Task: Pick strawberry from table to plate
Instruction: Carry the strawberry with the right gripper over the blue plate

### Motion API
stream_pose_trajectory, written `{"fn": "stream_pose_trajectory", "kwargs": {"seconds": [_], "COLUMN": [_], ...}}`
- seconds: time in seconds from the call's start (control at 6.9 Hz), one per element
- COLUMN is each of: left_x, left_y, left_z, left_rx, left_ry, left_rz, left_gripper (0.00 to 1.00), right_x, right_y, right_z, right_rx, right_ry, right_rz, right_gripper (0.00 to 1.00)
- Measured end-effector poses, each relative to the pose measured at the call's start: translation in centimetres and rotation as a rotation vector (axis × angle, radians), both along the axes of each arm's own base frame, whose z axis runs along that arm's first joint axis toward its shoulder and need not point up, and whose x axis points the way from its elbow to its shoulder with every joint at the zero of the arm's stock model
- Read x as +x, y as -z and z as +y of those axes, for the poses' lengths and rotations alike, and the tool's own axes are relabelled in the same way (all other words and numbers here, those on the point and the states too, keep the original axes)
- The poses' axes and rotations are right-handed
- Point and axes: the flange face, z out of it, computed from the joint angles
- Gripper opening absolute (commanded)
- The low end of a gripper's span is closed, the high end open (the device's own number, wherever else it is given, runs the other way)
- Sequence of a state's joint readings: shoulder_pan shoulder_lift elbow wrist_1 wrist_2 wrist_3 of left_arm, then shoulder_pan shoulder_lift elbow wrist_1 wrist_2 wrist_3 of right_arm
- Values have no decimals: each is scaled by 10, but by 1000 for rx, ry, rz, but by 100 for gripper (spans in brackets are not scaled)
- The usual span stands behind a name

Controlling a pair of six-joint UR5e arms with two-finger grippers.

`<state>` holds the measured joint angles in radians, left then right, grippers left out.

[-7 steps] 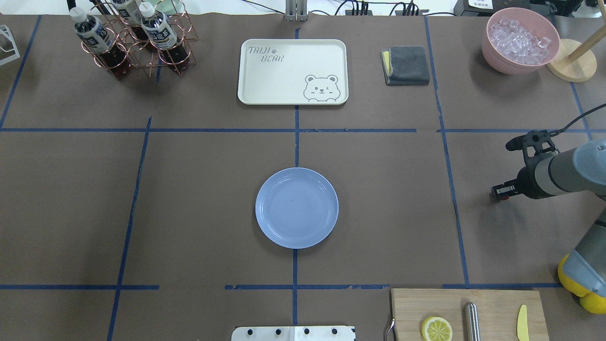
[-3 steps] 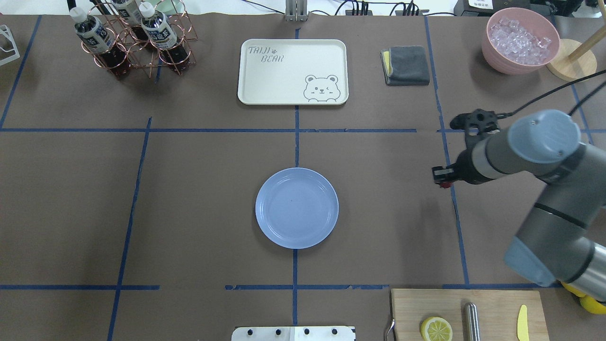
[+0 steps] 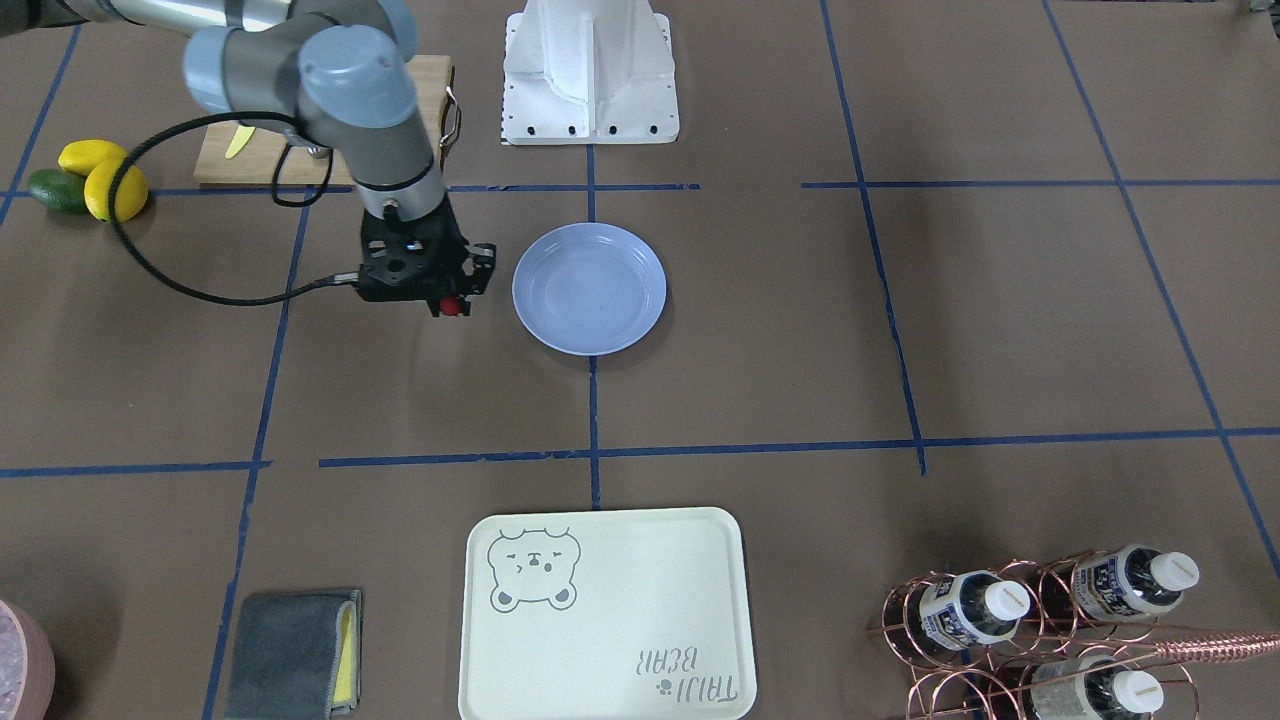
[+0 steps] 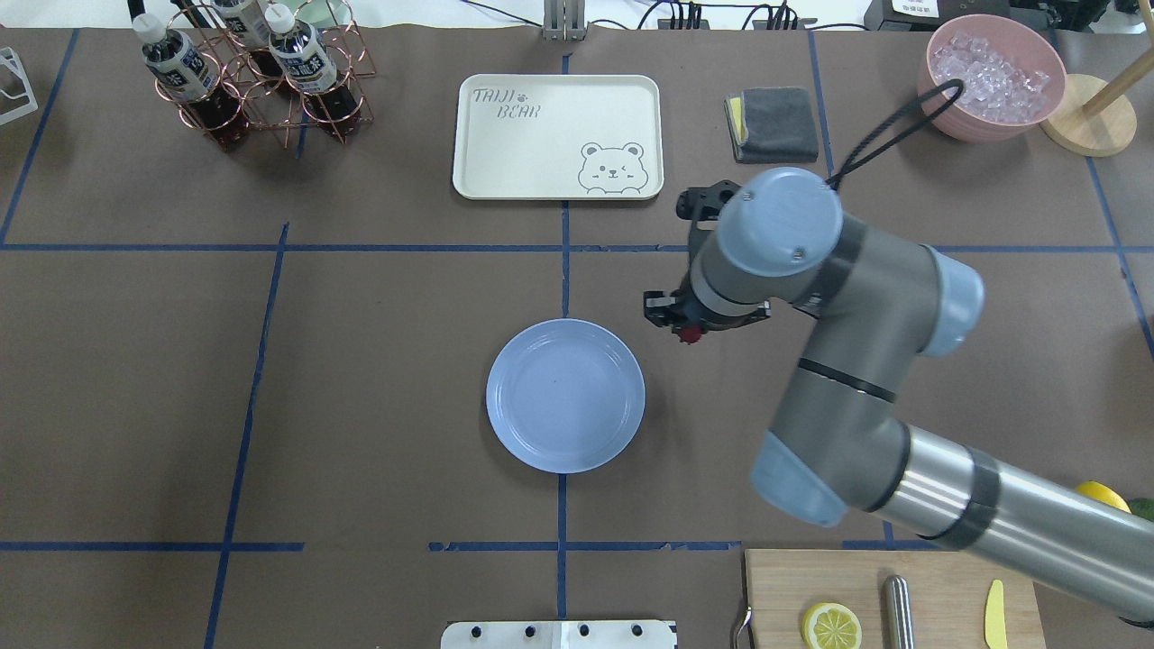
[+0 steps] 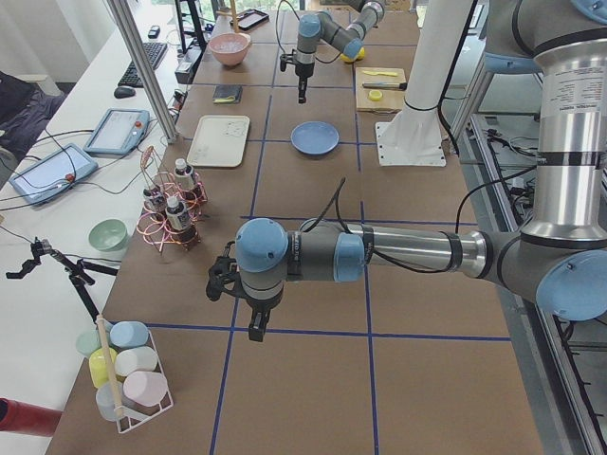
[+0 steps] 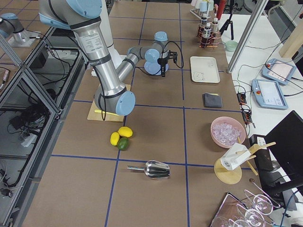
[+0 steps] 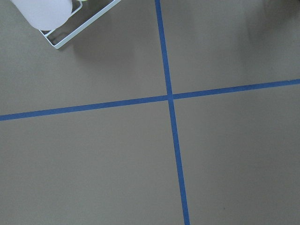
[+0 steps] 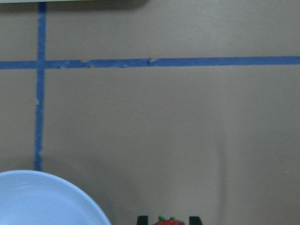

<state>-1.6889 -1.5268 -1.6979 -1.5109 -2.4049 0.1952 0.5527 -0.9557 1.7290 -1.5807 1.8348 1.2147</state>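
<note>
Beside the plate (image 4: 565, 395), on its right and slightly to its far side, the right gripper (image 3: 452, 306) now hangs over the table (image 4: 361, 361), pointing down. A second ago it was well off to the plate's right, well in from the table's edge. By 0.4 s ago it had covered about half the way, and it has since closed nearly all the rest. More of the right arm now shows, stretched across the table on the plate's right. The strawberry (image 4: 691, 335) has come along in its grip and shows as a red dot at the tip in both earlier overhead pictures too. It has not reached the plate: in the right wrist view bare brown paper separates the berry from the blue rim, which curves in at the lower left. The plate itself has not shifted and holds nothing. The tray (image 4: 558, 135) beyond it, the cloth (image 4: 775, 123) and the lemon half (image 4: 831, 626) lie where they lay before. The fingers (image 8: 142, 221) stand narrow, their two black tips close on either side of the berry, pinching it between them. The berry is carried off the paper and touches neither table nor plate. The left gripper (image 5: 254, 330) is far from the plate, out toward the table's left end, above a crossing of blue tape lines. Whether its fingers are apart or together I cannot tell, since only the side view shows it.
</note>
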Motion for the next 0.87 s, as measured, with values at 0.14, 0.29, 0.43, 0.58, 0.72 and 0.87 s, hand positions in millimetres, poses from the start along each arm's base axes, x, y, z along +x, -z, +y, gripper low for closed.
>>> {"fn": "stream_pose_trajectory", "kwargs": {"seconds": [0.14,0.29,0.43,0.58,0.72,0.87], "left_x": [0,0,0,0,1,1], "left_y": [0,1,1,1,0,0], "left_z": [0,0,0,-1,-1,-1], "left_rx": [1,1,2,2,1,1], "left_ry": [0,0,-1,-2,-3,-3], "left_rz": [0,0,0,0,0,0], "left_gripper": [100,100,100,100,100,100], "right_x": [-41,-80,-106,-122,-132,-137], "right_y": [26,45,53,54,52,49], "right_z": [-1,5,15,27,37,44], "right_rx": [-17,-29,-34,-40,-47,-51], "right_ry": [-23,-39,-40,-33,-23,-15], "right_rz": [10,24,38,47,56,62], "right_gripper": [0,0,0,0,0,0]}}
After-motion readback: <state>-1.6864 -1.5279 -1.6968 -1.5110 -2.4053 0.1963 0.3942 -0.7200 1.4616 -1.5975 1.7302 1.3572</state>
